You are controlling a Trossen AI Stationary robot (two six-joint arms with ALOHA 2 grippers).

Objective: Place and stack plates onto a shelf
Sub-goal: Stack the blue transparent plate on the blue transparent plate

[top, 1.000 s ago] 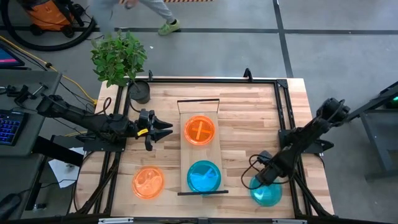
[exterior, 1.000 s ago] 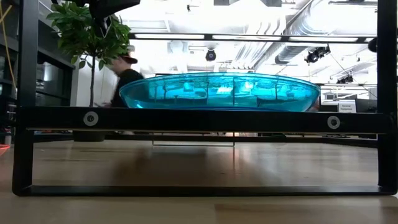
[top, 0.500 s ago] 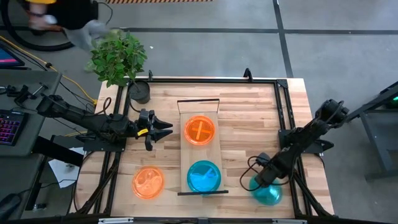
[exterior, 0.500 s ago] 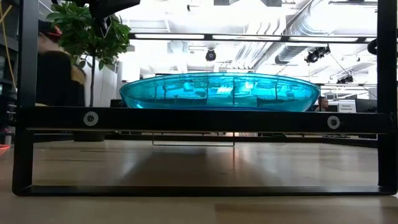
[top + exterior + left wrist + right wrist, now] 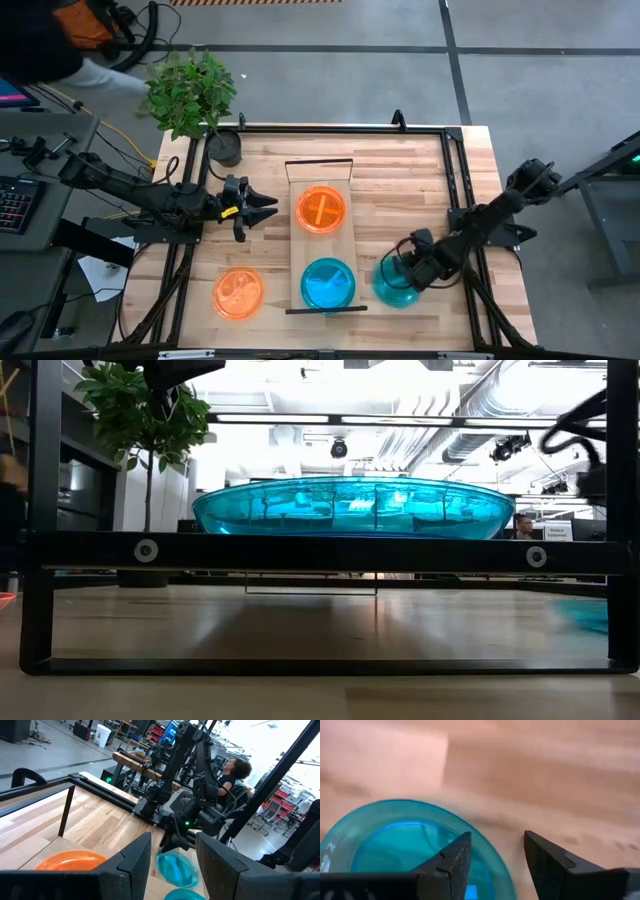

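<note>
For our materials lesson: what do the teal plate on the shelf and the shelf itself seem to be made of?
Teal plate: likely translucent glossy plastic; room lights shine through it and glint on it.
Shelf: pale, matt wood plank by its grain, with dark end bars, probably painted metal.

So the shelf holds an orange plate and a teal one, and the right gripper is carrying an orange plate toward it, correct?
Not quite: the plate at the right gripper is teal, as the high view shows. The shelf does hold an orange plate and a teal plate.

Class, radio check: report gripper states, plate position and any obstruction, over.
Right gripper open around rim of translucent teal plastic plate, beside light-wood shelf. Left gripper open, waiting beside shelf. Shelf holds orange plate, teal plate. No obstruction seen.
</note>
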